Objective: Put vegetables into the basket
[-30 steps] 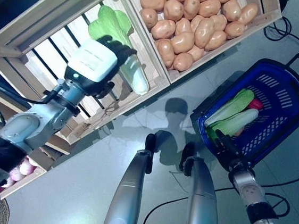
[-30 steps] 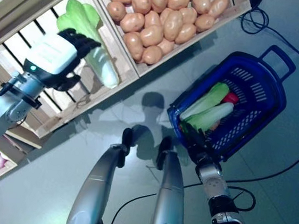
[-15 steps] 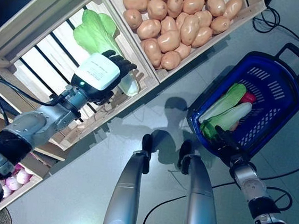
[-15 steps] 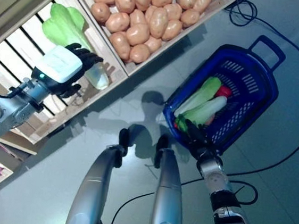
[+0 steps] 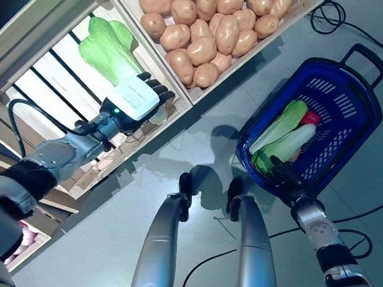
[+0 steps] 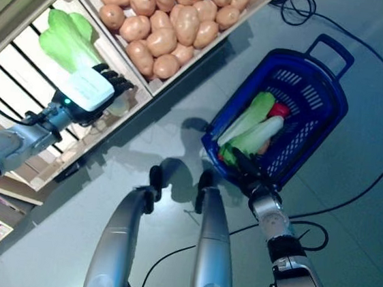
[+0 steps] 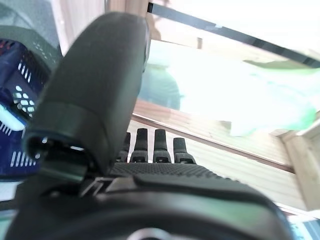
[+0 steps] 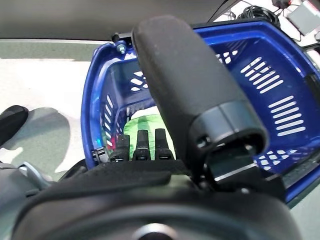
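**Though raised clear a second ago, now low at crate again**

Pale-stemmed, leafy green cabbage [image 5: 109,49] lying among slats of bare wooden crate [image 5: 40,14] as before; view shifted. Left hand [image 5: 138,97] over smooth white stem, not gripping it. Right hand [image 5: 285,179] straight-fingered at rim of perforated blue plastic basket [image 5: 339,107]. Judged: transfer not begun.

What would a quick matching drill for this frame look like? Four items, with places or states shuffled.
Items:
1. potatoes
2. bok choy
3. right hand
4. red vegetable

Places or states:
A. in the blue basket
B. at the basket's near rim
C. heaped in a wooden crate
D. in the slatted crate, under the left hand

Pairs: 1-C, 2-D, 3-B, 4-A
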You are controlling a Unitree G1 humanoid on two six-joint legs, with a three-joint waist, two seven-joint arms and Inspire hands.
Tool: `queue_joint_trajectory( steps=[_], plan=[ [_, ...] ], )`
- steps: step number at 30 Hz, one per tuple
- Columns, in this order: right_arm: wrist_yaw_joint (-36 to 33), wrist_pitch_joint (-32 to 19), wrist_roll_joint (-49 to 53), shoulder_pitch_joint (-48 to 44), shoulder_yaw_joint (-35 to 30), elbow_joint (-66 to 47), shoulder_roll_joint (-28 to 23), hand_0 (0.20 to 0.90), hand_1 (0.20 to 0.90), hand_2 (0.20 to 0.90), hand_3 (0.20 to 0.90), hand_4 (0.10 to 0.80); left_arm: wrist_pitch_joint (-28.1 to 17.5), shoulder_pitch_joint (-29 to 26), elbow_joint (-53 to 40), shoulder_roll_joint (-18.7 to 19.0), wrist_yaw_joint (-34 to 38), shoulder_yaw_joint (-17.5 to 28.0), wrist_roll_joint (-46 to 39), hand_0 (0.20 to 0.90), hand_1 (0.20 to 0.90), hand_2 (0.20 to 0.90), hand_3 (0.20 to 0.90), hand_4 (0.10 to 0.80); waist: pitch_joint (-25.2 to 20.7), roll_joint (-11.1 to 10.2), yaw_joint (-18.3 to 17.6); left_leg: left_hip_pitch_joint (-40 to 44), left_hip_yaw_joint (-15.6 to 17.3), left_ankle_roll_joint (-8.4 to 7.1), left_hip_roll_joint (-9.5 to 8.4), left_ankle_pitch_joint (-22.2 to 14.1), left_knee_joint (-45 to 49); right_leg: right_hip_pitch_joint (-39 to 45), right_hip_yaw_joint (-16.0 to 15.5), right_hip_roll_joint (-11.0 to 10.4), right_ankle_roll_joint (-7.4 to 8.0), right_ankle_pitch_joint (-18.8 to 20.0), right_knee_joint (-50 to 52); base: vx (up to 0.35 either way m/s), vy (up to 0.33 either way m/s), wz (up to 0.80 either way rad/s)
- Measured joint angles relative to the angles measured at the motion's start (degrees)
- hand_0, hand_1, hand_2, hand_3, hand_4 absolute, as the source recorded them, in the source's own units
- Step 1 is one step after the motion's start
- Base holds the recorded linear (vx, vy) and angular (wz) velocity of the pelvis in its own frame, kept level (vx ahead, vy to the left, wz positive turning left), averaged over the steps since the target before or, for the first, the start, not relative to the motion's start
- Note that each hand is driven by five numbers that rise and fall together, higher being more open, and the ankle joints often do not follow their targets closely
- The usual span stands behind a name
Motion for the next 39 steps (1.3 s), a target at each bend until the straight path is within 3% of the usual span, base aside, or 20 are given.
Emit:
queue_joint_trajectory(
  steps=[7, 22, 34, 35, 37, 39],
  plan=[
    [-0.1, 0.2, 0.0, -1.0, 0.0, 0.7, -0.3, 0.9, 0.9, 0.9, 0.9, 0.8, 5.9, -1.1, 5.3, -1.1, 5.7, 0.4, 0.3, 0.9, 0.9, 0.9, 0.9, 0.8, 0.0, 0.0, -1.3, -1.4, 0.0, -0.11, 0.17, -0.3, 0.3, -1.3, 0.2, 0.6, -0.05, 0.2, 0.0, -0.008, 0.012, -0.03],
    [-0.7, -2.3, -0.1, -0.4, -0.2, -0.9, -2.1, 0.9, 0.9, 0.9, 0.9, 0.8, 9.9, 0.4, 14.1, -7.2, 11.5, 4.9, 3.3, 0.9, 0.9, 0.9, 0.9, 0.8, 0.0, 0.0, -1.4, -4.9, 0.0, 0.05, 0.7, -0.9, 2.9, -4.4, 0.4, 1.0, -0.16, 0.3, 1.2, -0.021, 0.055, -0.01],
    [-0.6, -2.7, -0.1, -0.4, -0.2, -1.6, -2.1, 0.9, 0.9, 0.9, 0.9, 0.8, 9.9, 0.4, 14.6, -7.3, 12.9, 5.3, 4.5, 0.9, 0.9, 0.9, 0.9, 0.8, 0.0, -0.1, -1.5, -6.9, -0.1, 0.19, 0.68, -1.1, 3.0, -5.9, 0.2, 1.0, -0.15, 0.6, 0.9, -0.013, 0.031, 0.01],
    [-0.6, -2.8, -0.2, -0.4, -0.2, -1.7, -2.1, 0.9, 0.9, 0.9, 0.9, 0.8, 9.9, 0.4, 14.6, -7.3, 13.2, 5.3, 4.5, 0.566, 0.566, 0.566, 0.566, 0.577, 0.0, -0.1, -1.5, -7.1, -0.2, 0.26, 0.68, -1.1, 3.0, -6.0, 0.2, 1.0, -0.19, 0.7, 0.8, 0.0, 0.0, 0.0],
    [-0.6, -2.8, -0.2, -0.4, -0.2, -1.8, -2.1, 0.9, 0.9, 0.9, 0.9, 0.8, 9.9, 0.7, 14.6, -7.3, 14.0, 5.5, 4.6, 0.3, 0.3, 0.3, 0.3, 0.4, 0.0, -0.1, -1.5, -7.2, -0.2, 0.51, 0.65, -1.0, 3.0, -6.0, 0.2, 1.0, -0.16, 0.7, 0.7, 0.0, 0.0, 0.0],
    [-0.7, -2.8, -0.2, -0.4, -0.2, -1.9, -2.1, 0.9, 0.9, 0.9, 0.9, 0.8, 9.9, 0.8, 14.5, -7.3, 15.3, 5.9, 4.7, 0.3, 0.3, 0.3, 0.3, 0.4, 0.0, -0.1, -1.5, -7.2, -0.2, 0.54, 0.63, -1.0, 3.0, -6.0, 0.2, 1.0, -0.11, 0.7, 0.6, 0.0, 0.0, 0.0]
  ],
)
